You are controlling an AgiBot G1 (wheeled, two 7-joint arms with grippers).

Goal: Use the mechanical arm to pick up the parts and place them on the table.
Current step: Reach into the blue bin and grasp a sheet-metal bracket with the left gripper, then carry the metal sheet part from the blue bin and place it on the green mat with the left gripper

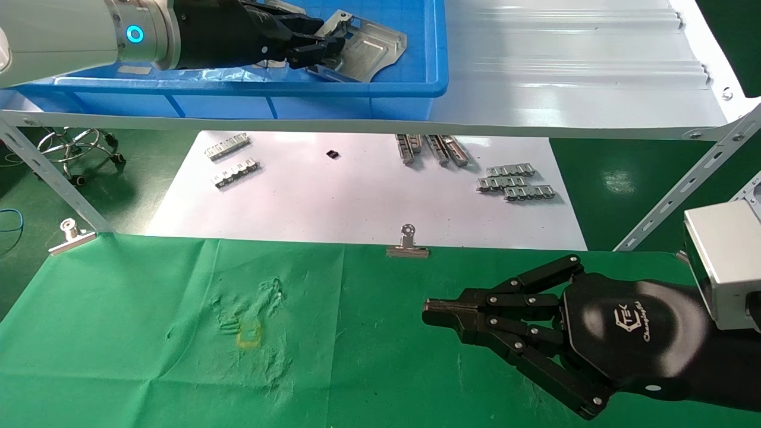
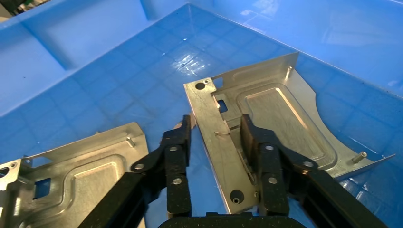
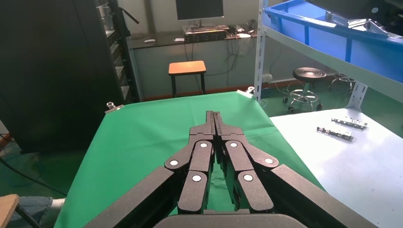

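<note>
Reaching into the blue bin (image 1: 380,83), the left gripper (image 2: 216,137) is closing around a metal plate's (image 2: 280,118) folded edge; it looks thin, stiff and slippery. The right gripper (image 1: 437,314) is waiting pinched together, far from the bin.

1. Two stamped metal plates: one (image 2: 266,118) between the fingers, one (image 2: 81,175) beside it.
2. One blue bin (image 1: 357,89).
3. Several binder clips (image 1: 408,244) (image 1: 71,235) on the desk (image 1: 148,333) edge.
4. Two grippers (image 1: 315,47) (image 1: 440,318).
</note>
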